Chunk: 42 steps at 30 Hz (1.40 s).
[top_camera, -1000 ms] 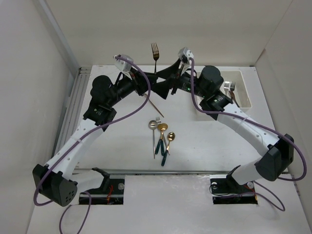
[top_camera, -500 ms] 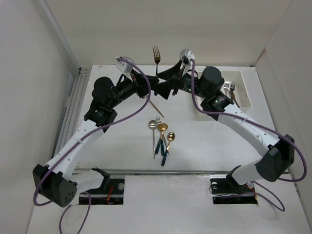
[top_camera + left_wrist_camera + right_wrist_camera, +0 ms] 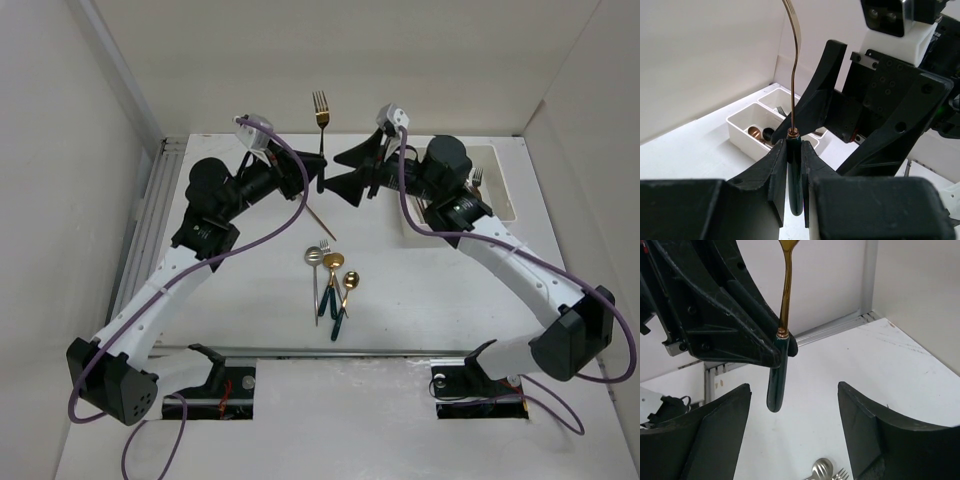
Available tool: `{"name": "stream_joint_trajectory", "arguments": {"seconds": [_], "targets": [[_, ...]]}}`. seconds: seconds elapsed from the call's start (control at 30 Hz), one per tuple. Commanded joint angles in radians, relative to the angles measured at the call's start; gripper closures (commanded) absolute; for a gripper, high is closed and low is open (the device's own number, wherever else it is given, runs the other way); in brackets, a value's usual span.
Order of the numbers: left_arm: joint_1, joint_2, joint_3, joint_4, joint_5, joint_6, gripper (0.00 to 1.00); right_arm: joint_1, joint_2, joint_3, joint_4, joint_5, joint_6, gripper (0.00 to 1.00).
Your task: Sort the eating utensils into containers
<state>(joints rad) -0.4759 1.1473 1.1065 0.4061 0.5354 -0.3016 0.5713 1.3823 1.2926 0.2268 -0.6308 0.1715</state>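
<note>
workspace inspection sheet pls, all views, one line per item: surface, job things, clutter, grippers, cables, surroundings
surface: white table, no spills seen
job's things: gold-headed fork with a dark green handle, upright in the air; loose utensils clustered mid-table, one slim piece lying apart behind them; white tray at the far right, forks inside
clutter: nothing seen
grippers: left gripper shut on the fork's handle; right gripper open, fingers either side of that handle, not touching
cables: purple cables looped along both arms, off the utensils
surroundings: white walls around the table
</note>
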Motion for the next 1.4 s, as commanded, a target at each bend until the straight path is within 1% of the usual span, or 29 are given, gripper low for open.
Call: {"name": "stream_joint_trajectory", "arguments": {"seconds": [0.0, 0.17, 0.3, 0.33, 0.37, 0.4, 0.43, 0.5, 0.53, 0.63, 0.67, 0.7, 0.73, 0.77, 0.8, 0.83, 0.87, 0.9, 0.93, 0.97, 1.0, 1.03, 1.07, 1.1, 1.13, 1.17, 1.23, 1.3, 1.37], "targets": [[-0.001, -0.015, 0.053, 0.077, 0.026, -0.014, 1.00, 0.015, 0.020, 0.042, 0.013, -0.041, -0.013, 0.25], [-0.001, -0.015, 0.032, 0.077, 0.035, -0.033, 1.00, 0.047, 0.080, 0.109, 0.013, -0.044, 0.005, 0.30], [-0.001, -0.015, 0.023, 0.077, 0.035, -0.064, 1.00, 0.047, 0.121, 0.149, 0.037, -0.088, 0.042, 0.39], [-0.001, -0.015, 0.023, 0.077, 0.035, -0.073, 1.00, 0.047, 0.121, 0.149, 0.060, -0.089, 0.052, 0.46], [-0.001, -0.015, 0.013, 0.077, 0.026, -0.082, 1.00, 0.047, 0.121, 0.149, 0.071, -0.089, 0.069, 0.50], [-0.001, -0.015, 0.013, 0.077, 0.026, -0.082, 1.00, 0.047, 0.121, 0.139, 0.086, -0.089, 0.078, 0.58], [-0.001, -0.015, 0.004, 0.077, 0.026, -0.082, 1.00, 0.047, 0.121, 0.139, 0.100, -0.098, 0.089, 0.58], [-0.001, -0.015, 0.004, 0.077, 0.026, -0.091, 1.00, 0.047, 0.121, 0.139, 0.126, -0.098, 0.111, 0.88], [-0.001, -0.015, -0.006, 0.077, 0.026, -0.091, 1.00, 0.047, 0.121, 0.139, 0.126, -0.089, 0.111, 0.99], [-0.001, -0.015, -0.007, 0.042, 0.005, -0.064, 1.00, 0.047, 0.121, 0.120, 0.126, -0.078, 0.120, 1.00], [-0.001, -0.005, 0.010, 0.019, -0.006, -0.050, 0.90, 0.027, 0.110, 0.097, 0.126, -0.057, 0.120, 1.00], [-0.001, -0.004, 0.021, -0.007, -0.024, -0.035, 0.55, 0.016, 0.100, 0.088, 0.117, -0.047, 0.120, 1.00], [-0.001, 0.009, 0.032, -0.068, -0.044, -0.022, 0.37, 0.003, 0.100, 0.088, 0.094, -0.032, 0.120, 1.00], [-0.001, 0.023, 0.055, -0.099, -0.093, 0.002, 0.17, -0.040, 0.089, 0.077, 0.062, 0.009, 0.120, 1.00], [-0.001, 0.023, 0.065, -0.128, -0.119, 0.021, 0.00, -0.071, 0.089, 0.077, -0.036, 0.029, 0.111, 1.00], [-0.001, 0.034, 0.065, -0.156, -0.147, 0.041, 0.00, -0.108, 0.089, 0.077, -0.100, 0.055, 0.080, 1.00], [-0.001, 0.034, 0.076, -0.200, -0.213, 0.061, 0.00, -0.147, 0.089, 0.088, -0.174, 0.131, 0.060, 1.00], [-0.001, 0.034, 0.076, -0.217, -0.248, 0.100, 0.00, -0.231, 0.089, 0.124, -0.257, 0.188, 0.030, 1.00], [-0.001, 0.034, 0.076, -0.233, -0.285, 0.117, 0.00, -0.269, 0.116, 0.158, -0.459, 0.273, -0.015, 1.00], [-0.001, 0.034, 0.076, -0.260, -0.320, 0.136, 0.00, -0.299, 0.141, 0.200, -0.560, 0.378, -0.112, 1.00], [-0.001, 0.034, 0.067, -0.271, -0.386, 0.154, 0.00, -0.353, 0.170, 0.280, -0.646, 0.592, -0.153, 1.00], [-0.001, 0.034, 0.067, -0.282, -0.420, 0.183, 0.00, -0.384, 0.205, 0.321, -0.790, 0.680, -0.183, 1.00], [-0.001, 0.034, 0.058, -0.295, -0.454, 0.196, 0.00, -0.419, 0.280, 0.358, -0.847, 0.739, -0.220, 1.00], [-0.001, 0.034, 0.058, -0.324, -0.513, 0.196, 0.00, -0.459, 0.317, 0.391, -0.895, 0.764, -0.236, 1.00], [-0.001, 0.034, 0.058, -0.341, -0.537, 0.211, 0.00, -0.535, 0.349, 0.433, -0.932, 0.764, -0.248, 1.00], [-0.001, 0.034, 0.049, -0.355, -0.555, 0.231, 0.00, -0.566, 0.404, 0.442, -0.970, 0.754, -0.257, 1.00], [-0.001, 0.034, 0.023, -0.365, -0.577, 0.245, 0.00, -0.626, 0.449, 0.451, -0.980, 0.744, -0.291, 1.00], [-0.001, 0.020, -0.008, -0.365, -0.591, 0.257, 0.00, -0.636, 0.506, 0.442, -0.965, 0.744, -0.313, 1.00], [-0.001, 0.006, -0.052, -0.356, -0.601, 0.257, 0.00, -0.636, 0.549, 0.461, -0.965, 0.792, -0.328, 1.00]]}}
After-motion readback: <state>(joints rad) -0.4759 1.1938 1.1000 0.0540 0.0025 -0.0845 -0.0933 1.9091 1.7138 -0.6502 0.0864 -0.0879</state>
